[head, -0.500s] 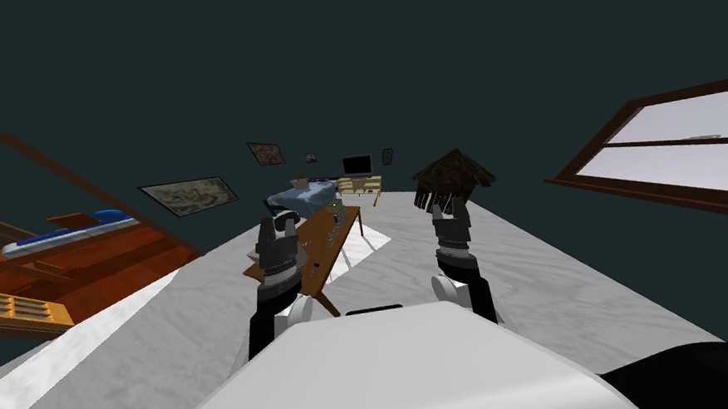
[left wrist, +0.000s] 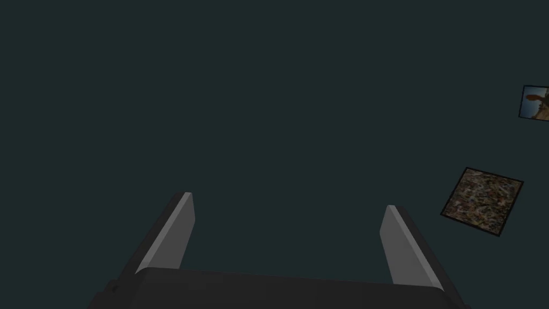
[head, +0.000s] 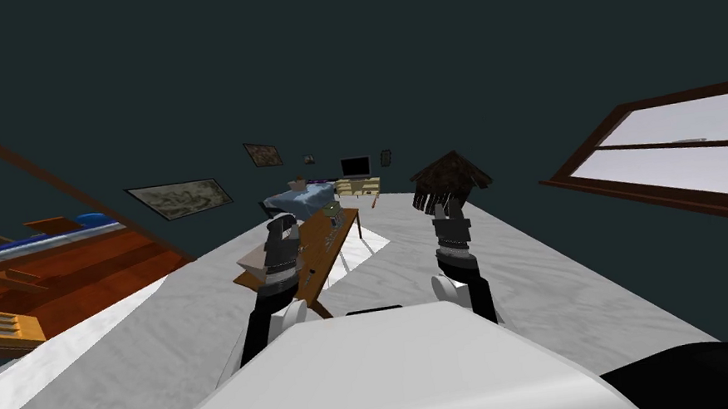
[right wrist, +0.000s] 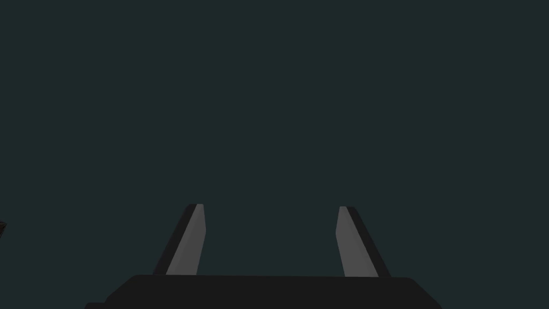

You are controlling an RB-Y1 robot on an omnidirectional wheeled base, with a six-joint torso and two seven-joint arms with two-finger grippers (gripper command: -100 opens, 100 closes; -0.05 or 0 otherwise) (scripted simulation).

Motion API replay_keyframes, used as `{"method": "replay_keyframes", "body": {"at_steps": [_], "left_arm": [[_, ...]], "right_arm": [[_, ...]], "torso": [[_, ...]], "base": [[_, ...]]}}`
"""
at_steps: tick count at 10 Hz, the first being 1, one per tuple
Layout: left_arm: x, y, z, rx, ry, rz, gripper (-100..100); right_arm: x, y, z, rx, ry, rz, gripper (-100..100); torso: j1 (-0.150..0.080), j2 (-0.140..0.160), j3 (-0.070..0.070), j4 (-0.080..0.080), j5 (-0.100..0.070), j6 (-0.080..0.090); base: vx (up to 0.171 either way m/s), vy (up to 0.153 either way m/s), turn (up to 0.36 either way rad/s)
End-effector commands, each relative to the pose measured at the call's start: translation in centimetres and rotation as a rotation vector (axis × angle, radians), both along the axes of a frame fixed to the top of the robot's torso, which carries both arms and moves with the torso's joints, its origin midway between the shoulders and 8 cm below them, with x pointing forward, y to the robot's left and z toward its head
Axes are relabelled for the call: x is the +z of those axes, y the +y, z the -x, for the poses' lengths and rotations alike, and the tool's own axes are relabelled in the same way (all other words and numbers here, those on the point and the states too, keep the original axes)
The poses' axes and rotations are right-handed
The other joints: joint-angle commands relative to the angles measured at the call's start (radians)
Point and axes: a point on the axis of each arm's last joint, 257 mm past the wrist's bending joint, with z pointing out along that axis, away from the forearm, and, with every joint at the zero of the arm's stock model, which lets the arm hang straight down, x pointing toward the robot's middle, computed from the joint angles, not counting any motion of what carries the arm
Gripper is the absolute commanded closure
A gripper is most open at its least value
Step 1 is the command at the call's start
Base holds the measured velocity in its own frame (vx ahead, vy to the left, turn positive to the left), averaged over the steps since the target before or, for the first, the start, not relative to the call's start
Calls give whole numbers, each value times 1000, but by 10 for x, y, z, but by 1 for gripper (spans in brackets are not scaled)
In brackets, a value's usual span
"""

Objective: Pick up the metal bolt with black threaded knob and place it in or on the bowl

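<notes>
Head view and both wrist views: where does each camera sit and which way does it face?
Head view: on my head, looking down and forward across the floor to a wooden table; left gripper and right gripper stand raised in front.
Left wrist view: on the left hand, facing a dark wall; its open fingers show.
Right wrist view: on the right hand, facing a dark wall; its open fingers show.
Shared: both wrist views face dark wall past open, empty fingers.

Brown table (head: 320,273) with small items, left gripper (head: 282,221) before it, bed (head: 297,198) beyond
</notes>
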Motion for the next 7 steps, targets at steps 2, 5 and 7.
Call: {"method": "replay_keyframes", "body": {"at_steps": [2,5,7], "left_arm": [[-28,19,-14,11,115,16,-100],[-58,39,-25,28,223,48,-100],[-79,51,-31,40,296,74,-100]], "right_arm": [[0,0,0,0,0,0,0],[0,0,0,0,0,0,0],[0,0,0,0,0,0,0]], "torso": [[-1,0,0,0,0,0],[1,2,1,0,0,0],[2,1,0,0,0,0]], "base": [[112,-50,-40],[90,-24,-32],[86,-23,-23]]}}
